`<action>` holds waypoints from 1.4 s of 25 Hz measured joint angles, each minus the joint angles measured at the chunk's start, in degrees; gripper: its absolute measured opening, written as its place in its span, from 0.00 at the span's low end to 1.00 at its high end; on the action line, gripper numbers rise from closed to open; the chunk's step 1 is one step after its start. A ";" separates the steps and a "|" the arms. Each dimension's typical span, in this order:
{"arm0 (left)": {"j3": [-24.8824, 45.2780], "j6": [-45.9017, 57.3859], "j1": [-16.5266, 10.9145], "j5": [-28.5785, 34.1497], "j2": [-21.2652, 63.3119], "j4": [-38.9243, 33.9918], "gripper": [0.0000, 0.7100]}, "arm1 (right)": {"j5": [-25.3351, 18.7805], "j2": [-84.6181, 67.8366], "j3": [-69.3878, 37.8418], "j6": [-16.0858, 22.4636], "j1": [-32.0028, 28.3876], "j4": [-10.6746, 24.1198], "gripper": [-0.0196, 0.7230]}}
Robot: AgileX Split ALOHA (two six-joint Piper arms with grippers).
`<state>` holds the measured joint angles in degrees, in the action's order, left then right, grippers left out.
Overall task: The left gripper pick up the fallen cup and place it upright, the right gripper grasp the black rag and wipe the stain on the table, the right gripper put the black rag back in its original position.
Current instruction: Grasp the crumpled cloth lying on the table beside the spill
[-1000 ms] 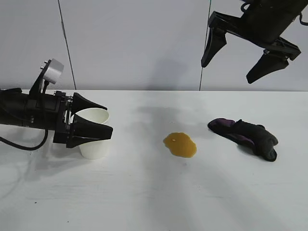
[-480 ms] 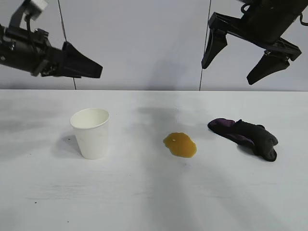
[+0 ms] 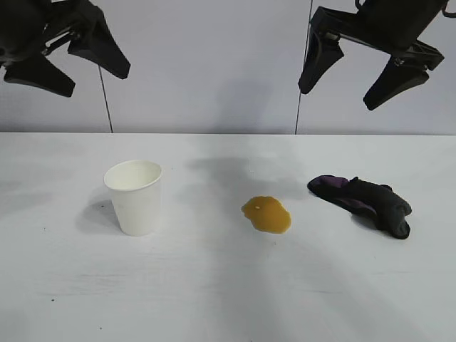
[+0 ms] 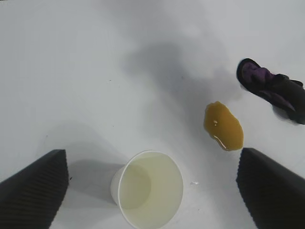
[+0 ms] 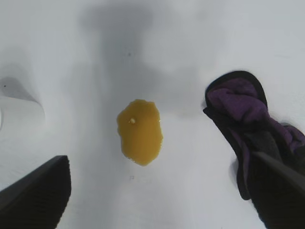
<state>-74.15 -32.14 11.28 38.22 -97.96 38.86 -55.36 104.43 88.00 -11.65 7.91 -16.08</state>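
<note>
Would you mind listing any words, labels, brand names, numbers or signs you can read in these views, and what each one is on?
None: no readable text appears in any view.
The cup is plain white, with no print on its wall or inside.
The black rag shows only purple lining, no tag.
The table carries only the stain and a few dark specks.
The left gripper and right gripper show no markings.
</note>
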 joint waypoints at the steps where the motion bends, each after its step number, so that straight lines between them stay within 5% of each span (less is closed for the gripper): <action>1: -0.61 1.51 0.30 0.46 0.00 -1.13 0.98 | -0.92 0.00 0.13 0.99 0.00 1.75 0.96; 6: -1.25 4.38 0.37 2.45 -0.18 -3.23 0.98 | -2.24 0.60 -0.45 6.79 0.00 11.84 0.96; 22: -1.27 4.68 0.83 1.87 -6.26 -0.41 0.98 | 2.80 14.93 -0.53 8.72 0.00 15.00 0.91; 28: -1.27 4.69 0.88 1.81 -6.26 1.31 0.98 | 3.96 17.13 -0.53 11.65 0.00 16.74 0.67; 35: -1.27 4.75 0.94 0.95 -6.26 3.91 0.98 | 3.97 18.83 -0.53 14.00 0.00 19.36 0.11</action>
<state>-75.42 -27.40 12.22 39.17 -104.23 42.77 -51.39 123.26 87.47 2.35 7.91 3.29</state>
